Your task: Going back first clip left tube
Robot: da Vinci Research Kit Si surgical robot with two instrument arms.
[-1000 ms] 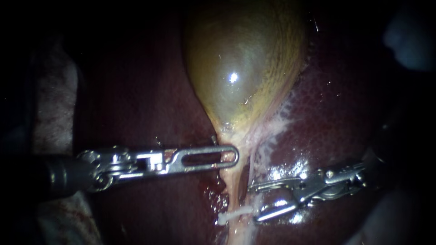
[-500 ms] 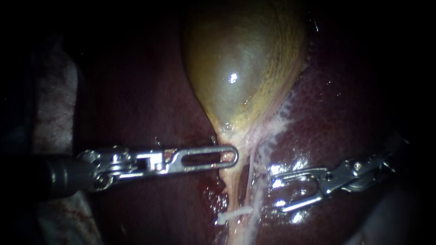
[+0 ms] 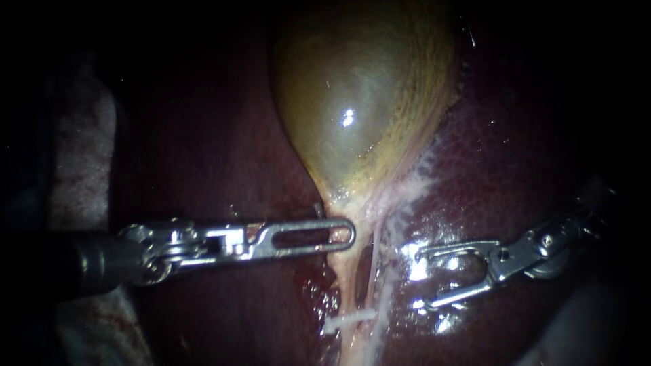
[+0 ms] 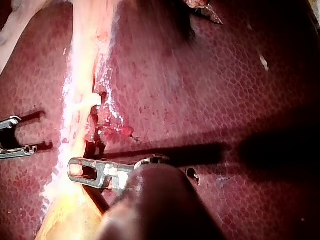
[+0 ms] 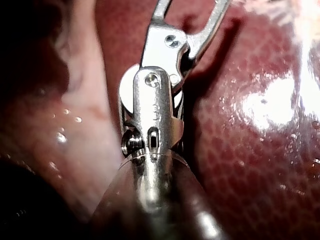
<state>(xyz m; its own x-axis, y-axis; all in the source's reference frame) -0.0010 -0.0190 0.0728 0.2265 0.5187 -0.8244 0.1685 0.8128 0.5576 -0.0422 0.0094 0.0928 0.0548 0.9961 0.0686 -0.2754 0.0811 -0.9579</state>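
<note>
Clip [image 3: 349,320] sits white and crosswise on the left tube [image 3: 344,288], low on the pale strand that runs down from the gallbladder [image 3: 359,108]. It looks seated, with an end showing on each side of the tube.

I judge the step in hand to be backing my right instrument [image 3: 420,280] away along its own shaft line, out toward the right. To do that well I would hold the jaws spread as they are and lift slightly off the liver [image 3: 502,169], so that neither tip drags on the wet surface or snags the thin pale strands beside the tube. I would pull straight and not swing toward the clip. A sideways brush could twist it on the tube.

My right instrument's jaws stand wide apart and hold nothing. Their tips point at the strand but are clear of it, over bare liver, with a shiny patch of liver between them. The right wrist view shows the same wide fork, though the tips run out of sight there.

My left instrument [image 3: 342,238] lies flat across the neck [image 3: 339,207] below the gallbladder. Its jaws are closed together on that tissue, as far as I can tell, holding it taut. It should not slacken during the retreat.
</note>
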